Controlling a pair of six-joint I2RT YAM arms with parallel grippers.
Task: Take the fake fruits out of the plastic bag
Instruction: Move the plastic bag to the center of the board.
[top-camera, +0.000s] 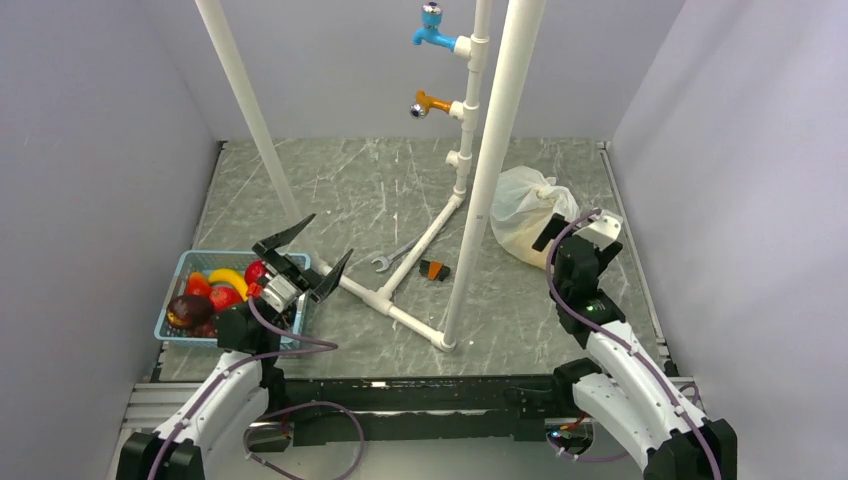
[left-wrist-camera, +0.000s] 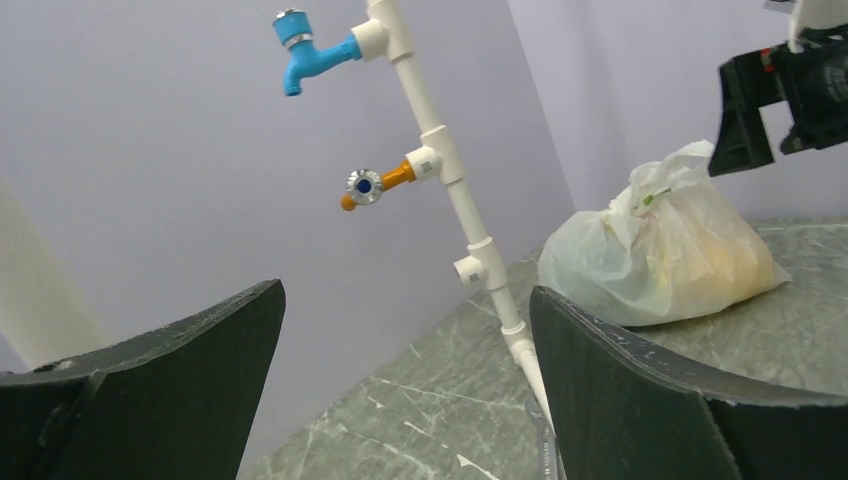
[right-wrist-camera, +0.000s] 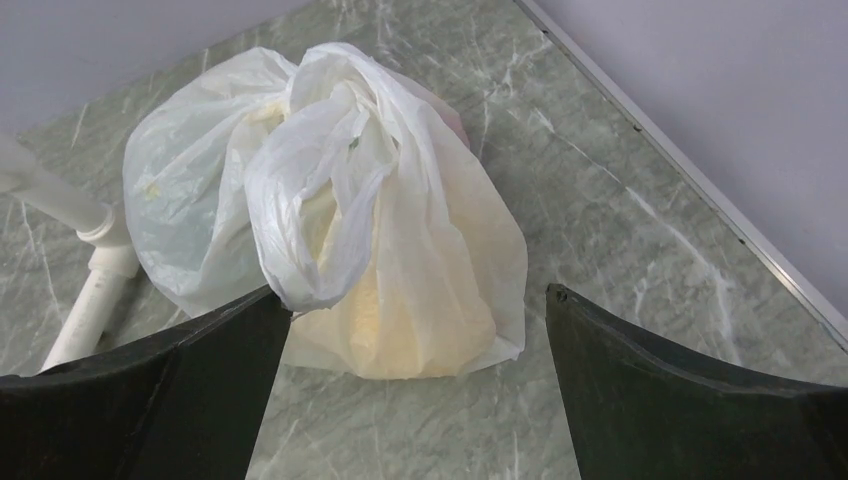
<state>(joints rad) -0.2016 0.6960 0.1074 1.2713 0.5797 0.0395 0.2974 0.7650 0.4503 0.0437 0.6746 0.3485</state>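
Spread wide and gripping nothing, the right gripper (top-camera: 575, 228) is hovering at the near side of the plastic bag (top-camera: 520, 215), its arm rising from 5 o'clock and bending forward at the wrist. Whether a finger is touching the bag is unclear. The left gripper (top-camera: 330, 236) is also gaping empty, its arm folding up from 7 o'clock with the fingers angling toward 1 o'clock. On the table (top-camera: 350, 180), the knotted bag is sitting at 2 o'clock, something yellowish showing through it. A blue basket (top-camera: 185, 262) at 8 o'clock is holding fake fruits (top-camera: 215, 290). A wrench (top-camera: 392, 257) is lying near the centre.
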